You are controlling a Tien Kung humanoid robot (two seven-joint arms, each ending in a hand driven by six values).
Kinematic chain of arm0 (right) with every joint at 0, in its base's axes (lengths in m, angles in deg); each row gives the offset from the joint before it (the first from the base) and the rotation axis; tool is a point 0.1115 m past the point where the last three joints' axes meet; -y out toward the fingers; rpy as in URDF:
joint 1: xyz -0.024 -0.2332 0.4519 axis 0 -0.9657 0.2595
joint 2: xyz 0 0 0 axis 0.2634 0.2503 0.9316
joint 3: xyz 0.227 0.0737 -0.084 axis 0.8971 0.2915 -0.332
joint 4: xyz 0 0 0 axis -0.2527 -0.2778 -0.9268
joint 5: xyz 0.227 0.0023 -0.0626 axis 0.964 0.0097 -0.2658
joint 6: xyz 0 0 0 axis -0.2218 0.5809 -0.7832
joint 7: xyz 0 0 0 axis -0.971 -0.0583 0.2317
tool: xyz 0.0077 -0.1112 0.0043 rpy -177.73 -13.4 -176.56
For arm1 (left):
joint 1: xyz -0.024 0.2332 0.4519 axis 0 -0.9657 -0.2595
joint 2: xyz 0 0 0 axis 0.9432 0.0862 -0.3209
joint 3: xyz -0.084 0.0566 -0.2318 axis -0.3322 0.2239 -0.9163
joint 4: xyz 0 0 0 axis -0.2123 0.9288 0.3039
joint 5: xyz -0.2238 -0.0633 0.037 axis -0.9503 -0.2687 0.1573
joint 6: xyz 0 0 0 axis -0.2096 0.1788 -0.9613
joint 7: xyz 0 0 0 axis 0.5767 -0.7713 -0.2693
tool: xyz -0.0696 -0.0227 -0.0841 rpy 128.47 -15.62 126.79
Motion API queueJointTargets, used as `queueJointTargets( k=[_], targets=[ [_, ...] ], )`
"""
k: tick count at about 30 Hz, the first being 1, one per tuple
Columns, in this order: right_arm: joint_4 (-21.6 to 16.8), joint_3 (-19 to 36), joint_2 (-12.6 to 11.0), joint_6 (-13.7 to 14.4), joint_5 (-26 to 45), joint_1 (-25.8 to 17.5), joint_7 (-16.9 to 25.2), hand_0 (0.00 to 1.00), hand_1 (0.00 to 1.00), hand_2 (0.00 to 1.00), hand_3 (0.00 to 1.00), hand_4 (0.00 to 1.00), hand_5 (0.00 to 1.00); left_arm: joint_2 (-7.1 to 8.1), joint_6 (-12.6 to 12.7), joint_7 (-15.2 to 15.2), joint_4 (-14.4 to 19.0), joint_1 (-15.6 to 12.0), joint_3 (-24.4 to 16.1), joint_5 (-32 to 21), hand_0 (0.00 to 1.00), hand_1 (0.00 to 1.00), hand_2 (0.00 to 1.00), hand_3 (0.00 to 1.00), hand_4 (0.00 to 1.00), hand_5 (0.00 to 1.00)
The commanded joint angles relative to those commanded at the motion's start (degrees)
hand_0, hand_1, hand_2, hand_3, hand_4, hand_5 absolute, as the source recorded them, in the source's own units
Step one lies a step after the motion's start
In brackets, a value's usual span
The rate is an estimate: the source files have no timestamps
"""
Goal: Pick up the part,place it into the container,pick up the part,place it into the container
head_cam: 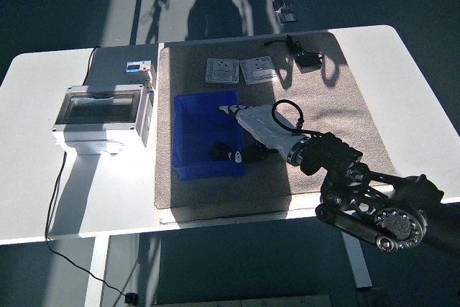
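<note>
A blue container (194,131) lies on the grey mat (338,116) left of centre. My right hand (224,133), white-backed with black fingers (228,153), reaches in from the lower right over the container's right side. Its fingers are spread low inside the container and I see nothing held between them. Two white square parts (221,71) (259,70) lie side by side on the mat behind the container. A small black part (305,59) sits at the mat's far right. The left arm does not show.
A grey electrical box with a clear lid (100,116) stands on the white table (29,177) left of the mat, its cable running off the front edge. Sunlight and hard shadows cross the table.
</note>
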Motion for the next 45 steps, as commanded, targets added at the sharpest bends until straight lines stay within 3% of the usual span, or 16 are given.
queueJointTargets(
  k=[4, 7, 11, 12, 17, 18, 29, 35, 36, 42, 43, 45],
  targets=[
    [-1.07, 3.07, -0.6, 3.64, -0.15, -1.95, 0.84, 0.473, 0.759, 0.876, 0.834, 0.658, 0.307, -0.02, 0.05, 0.03, 0.0, 0.11, -0.05, 0.12, 0.68, 0.644, 0.598, 0.638, 0.677, 0.636],
    [-2.28, 7.01, -1.67, 6.47, -2.42, -4.44, -1.37, 0.455, 0.711, 0.85, 0.813, 0.652, 0.338, -0.16, 0.24, 0.17, 0.0, -0.06, 0.29, -0.74, 0.68, 0.645, 0.597, 0.638, 0.677, 0.636],
    [-3.3, 10.67, -3.4, 2.8, -4.25, -5.31, -6.32, 0.455, 0.711, 0.85, 0.813, 0.652, 0.338, -0.21, 0.36, 0.2, 0.0, -0.13, 0.41, -1.01, 0.68, 0.645, 0.597, 0.638, 0.677, 0.636],
    [-3.49, 10.64, -3.61, 1.73, -4.25, -5.25, -7.45, 0.458, 0.697, 0.853, 0.834, 0.725, 0.378, -0.21, 0.35, 0.17, 0.0, -0.1, 0.39, -0.92, 0.68, 0.645, 0.596, 0.637, 0.677, 0.635],
    [-2.89, 9.15, -3.42, -3.57, -2.87, -4.86, -12.72, 0.458, 0.697, 0.853, 0.834, 0.725, 0.378, -0.28, 0.3, 0.01, 0.0, -0.02, 0.59, -0.82, 0.68, 0.645, 0.596, 0.637, 0.677, 0.635],
    [-2.78, 9.02, -3.4, -3.79, -2.73, -4.83, -12.93, 0.469, 0.716, 0.857, 0.858, 0.846, 0.505, -0.28, 0.3, -0.01, 0.0, -0.01, 0.63, -0.82, 0.68, 0.645, 0.597, 0.637, 0.677, 0.637],
    [1.2, 4.69, -2.59, -5.07, -0.04, -3.7, -14.52, 0.47, 0.712, 0.855, 0.852, 0.867, 0.56, -0.2, 0.28, -0.11, 0.0, 0.13, 0.56, -0.67, 0.68, 0.645, 0.597, 0.638, 0.677, 0.637],
    [3.02, 2.46, -1.82, -4.35, 0.48, -2.86, -14.57, 0.475, 0.698, 0.845, 0.845, 0.853, 0.588, -0.13, 0.21, -0.11, 0.0, 0.29, 0.36, -0.33, 0.68, 0.645, 0.598, 0.638, 0.676, 0.638],
    [3.3, 2.28, -1.7, -4.2, 0.43, -2.81, -14.56, 0.468, 0.597, 0.726, 0.795, 0.738, 0.497, -0.13, 0.2, -0.12, 0.0, 0.31, 0.33, -0.29, 0.68, 0.645, 0.599, 0.637, 0.673, 0.638],
    [5.19, 1.88, -1.15, -3.72, -0.85, -3.12, -14.7, 0.468, 0.597, 0.726, 0.795, 0.738, 0.497, -0.16, 0.14, -0.18, 0.0, 0.4, 0.24, -0.09, 0.68, 0.645, 0.599, 0.637, 0.673, 0.638],
    [5.37, 1.8, -1.11, -3.64, -1.11, -3.16, -14.67, 0.44, 0.491, 0.52, 0.648, 0.5, 0.388, -0.16, 0.13, -0.19, 0.0, 0.41, 0.22, -0.06, 0.68, 0.645, 0.599, 0.637, 0.672, 0.637],
    [5.62, 1.66, -1.03, -3.32, -1.88, -3.23, -14.51, 0.44, 0.491, 0.52, 0.648, 0.5, 0.388, -0.16, 0.12, -0.22, 0.0, 0.43, 0.2, 0.01, 0.68, 0.645, 0.599, 0.637, 0.672, 0.637]
  ],
)
